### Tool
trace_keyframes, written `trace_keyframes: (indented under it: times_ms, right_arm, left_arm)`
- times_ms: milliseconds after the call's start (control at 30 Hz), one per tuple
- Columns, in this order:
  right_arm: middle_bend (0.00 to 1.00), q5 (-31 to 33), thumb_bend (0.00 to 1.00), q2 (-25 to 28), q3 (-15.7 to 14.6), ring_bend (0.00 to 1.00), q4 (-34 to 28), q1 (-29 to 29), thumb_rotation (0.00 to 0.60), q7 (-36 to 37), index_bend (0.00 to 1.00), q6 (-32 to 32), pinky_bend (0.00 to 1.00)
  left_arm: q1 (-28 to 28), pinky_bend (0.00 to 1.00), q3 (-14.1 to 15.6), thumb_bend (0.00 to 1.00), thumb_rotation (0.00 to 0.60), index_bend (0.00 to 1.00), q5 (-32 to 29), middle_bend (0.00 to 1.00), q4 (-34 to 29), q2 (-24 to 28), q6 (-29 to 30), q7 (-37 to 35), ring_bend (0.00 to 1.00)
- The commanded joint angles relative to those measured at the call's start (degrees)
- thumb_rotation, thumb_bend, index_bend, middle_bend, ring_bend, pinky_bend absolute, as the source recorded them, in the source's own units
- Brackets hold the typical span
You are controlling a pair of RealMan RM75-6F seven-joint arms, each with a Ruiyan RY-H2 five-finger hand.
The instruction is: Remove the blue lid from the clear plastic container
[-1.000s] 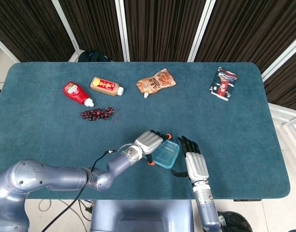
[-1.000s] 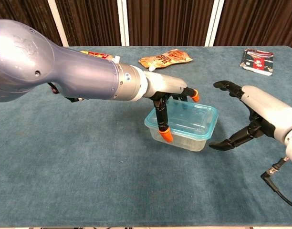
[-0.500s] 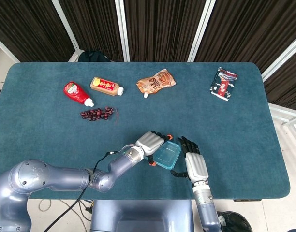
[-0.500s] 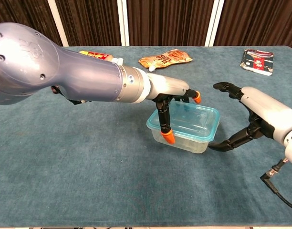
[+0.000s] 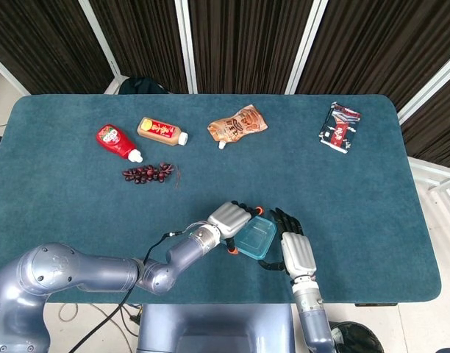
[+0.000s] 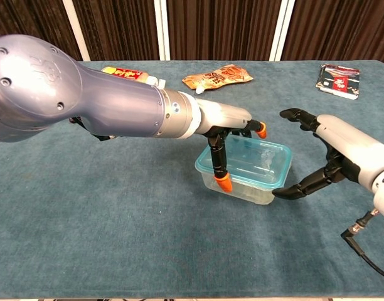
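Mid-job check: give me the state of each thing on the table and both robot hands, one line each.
Blue lid: seated on container.
Clear plastic container: upright on table, closed.
Left robot hand: over the lid's left end, fingers touching it.
Right robot hand: open beside container, holding nothing.
Red ketchup bottle: lying down.
Sauce pouch: lying flat.

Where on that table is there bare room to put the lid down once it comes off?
The widest bare cloth lies right of the clear plastic container with the blue lid, toward the table's right edge below the dark snack packet. The middle, between the orange pouch and the container, is also bare. Crowded: the far left, with red ketchup bottle and grapes.
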Motion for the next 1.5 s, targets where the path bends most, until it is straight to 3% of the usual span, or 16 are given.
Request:
trace_keyframes:
  times_ms: [33, 900, 1267, 1500]
  right_arm:
    - [0.00, 0.30, 0.17, -0.05, 0.01, 0.00, -0.15, -0.03, 0.600, 0.04, 0.00, 0.00, 0.00]
    - [0.00, 3.08, 0.17, -1.02, 2.33, 0.00, -0.29, -0.62, 0.600, 4.56, 0.00, 0.83, 0.00]
    - [0.00, 2.18, 0.17, -1.33, 2.78, 0.00, 0.07, -0.71, 0.600, 6.05, 0.00, 1.61, 0.00]
    - [0.00, 1.40, 0.17, -1.30, 2.89, 0.00, 0.35, -0.68, 0.600, 6.85, 0.00, 1.88, 0.00]
  left_arm:
    - [-0.04, 0.41, -0.03, 0.03, 0.600, 0.09, -0.11, 0.25, 0.01, -0.07, 0.07, -0.03, 0.25]
    - [-2.03, 0.41, 1.16, 0.04, 0.600, 0.09, -1.30, 0.25, 0.00, 0.26, -2.18, 0.69, 0.25]
    - [-2.93, 0.46, 1.86, 0.08, 0.600, 0.10, -1.09, 0.27, 0.05, 0.00, -2.39, 0.96, 0.30]
    - [-3.13, 0.43, 2.15, 0.08, 0.600, 0.10, -0.72, 0.27, -0.15, 0.08, -2.37, 0.79, 0.28]
